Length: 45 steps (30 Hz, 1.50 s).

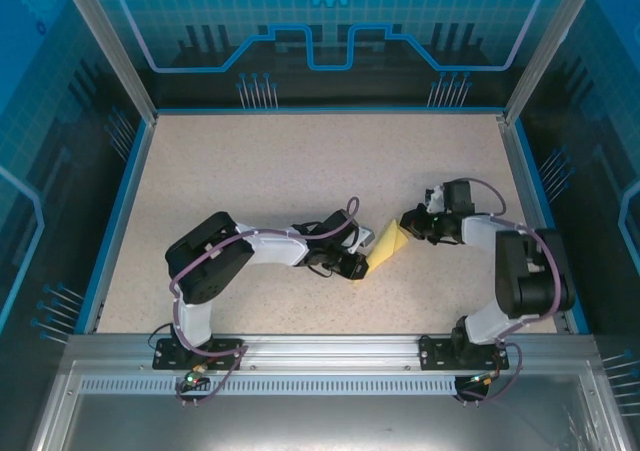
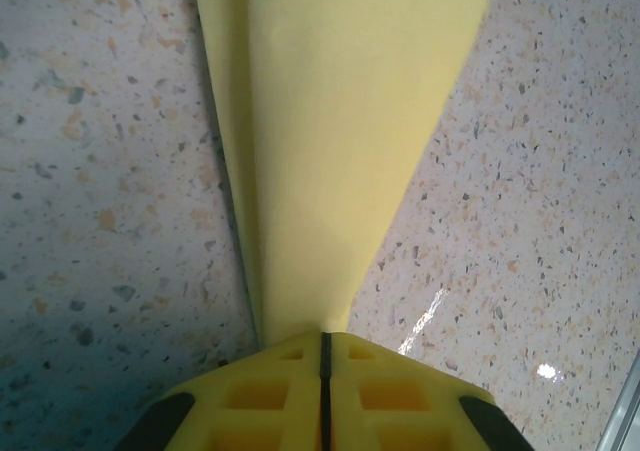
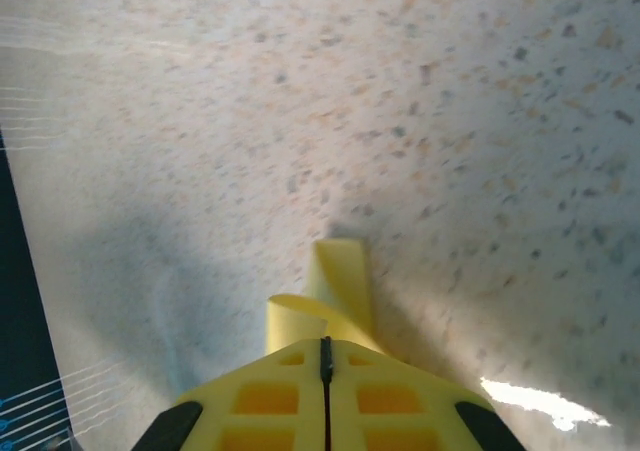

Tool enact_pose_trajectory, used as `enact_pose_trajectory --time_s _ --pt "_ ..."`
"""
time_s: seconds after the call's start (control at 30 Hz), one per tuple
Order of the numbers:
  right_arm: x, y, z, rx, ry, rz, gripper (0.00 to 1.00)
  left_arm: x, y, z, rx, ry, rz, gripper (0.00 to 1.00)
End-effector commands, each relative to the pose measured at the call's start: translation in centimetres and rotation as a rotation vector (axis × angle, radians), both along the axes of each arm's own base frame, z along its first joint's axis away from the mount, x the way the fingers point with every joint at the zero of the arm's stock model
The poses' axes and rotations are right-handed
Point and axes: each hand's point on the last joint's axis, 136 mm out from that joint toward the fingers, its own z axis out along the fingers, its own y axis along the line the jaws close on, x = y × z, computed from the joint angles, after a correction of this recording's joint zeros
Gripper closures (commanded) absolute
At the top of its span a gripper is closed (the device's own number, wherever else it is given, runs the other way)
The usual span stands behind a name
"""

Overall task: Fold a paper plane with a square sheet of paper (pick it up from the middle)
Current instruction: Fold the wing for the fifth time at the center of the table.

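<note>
The square sheet of paper [image 1: 388,243] is pale yellow and folded into a slim, tapering dart shape. It hangs between my two grippers over the middle of the table. My left gripper [image 1: 357,265] is shut on its narrow near-left end. In the left wrist view the paper [image 2: 320,121] widens away from the shut left gripper [image 2: 325,335]. My right gripper [image 1: 410,225] is shut on the far-right end. In the right wrist view a curled strip of the paper [image 3: 342,271] sticks out past the closed right gripper [image 3: 325,343].
The speckled beige tabletop [image 1: 300,171] has a blue rim [image 1: 128,181], with dark blue patterned enclosure walls behind and at the sides. A metal rail [image 1: 330,351] carrying both arm bases runs along the near edge. Bare table lies on the far side of the paper.
</note>
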Motion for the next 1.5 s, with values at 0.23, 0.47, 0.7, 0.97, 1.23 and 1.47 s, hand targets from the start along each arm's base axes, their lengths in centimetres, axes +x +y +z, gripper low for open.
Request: enact_pose_trajectory --time_s 0.23,0.47,0.7,0.97,1.23,1.47 --pt "-7.4 5.0 3.5 0.126 0.05 0.107 0.93 -2.5 3.5 -5.3 0.191 0.122 -0.022 0.91" --pt "-7.5 7.5 0.8 0.152 0.078 0.059 0.95 -2.5 3.2 -5.0 0.174 0.121 -0.027 0.91" --pt "-6.5 9.6 -1.1 0.169 0.081 0.074 0.95 -2.6 3.3 -5.1 0.169 0.126 -0.026 0.91" --pt "-6.0 8.5 -4.4 0.043 0.108 0.076 0.95 -2.7 3.7 -5.3 0.174 0.132 -0.024 0.91" --pt "-4.6 6.5 -5.6 -0.026 0.098 0.052 0.95 -2.9 3.9 -5.6 0.182 0.144 -0.026 0.91" --pt "-2.8 5.0 -5.7 -0.041 0.092 0.002 0.95 -3.2 4.3 -5.8 0.196 0.151 -0.028 0.91"
